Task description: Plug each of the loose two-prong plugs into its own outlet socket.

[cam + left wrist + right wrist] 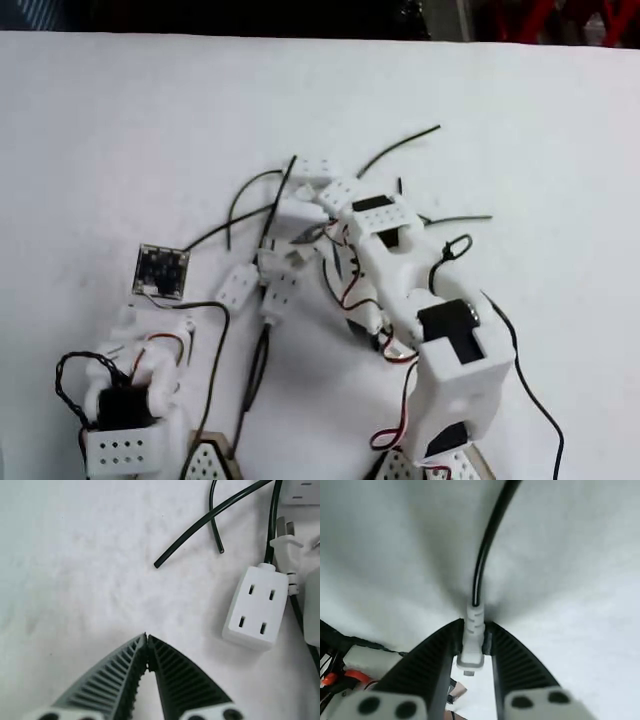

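My left gripper (147, 642) hangs shut and empty just above the white table. Off to one side of it lies a white outlet block (256, 606) with two pairs of slots, both free. A loose white two-prong plug (284, 539) on a black cord rests just past that block. My right gripper (473, 647) is shut on another white plug (473, 632), whose black cord (487, 540) runs away over the table. In the high view the right arm (400, 262) stretches into the cluster of outlet blocks (280, 290) and plugs at the table's middle. The left arm (130, 390) sits at the front left.
Several loose black cords (400, 145) trail across the middle of the table (120, 130). More white outlet blocks (318, 166) lie in the cluster. A cut cord end (157, 564) lies ahead of the left gripper. The arms' wooden bases (208, 460) stand at the front edge.
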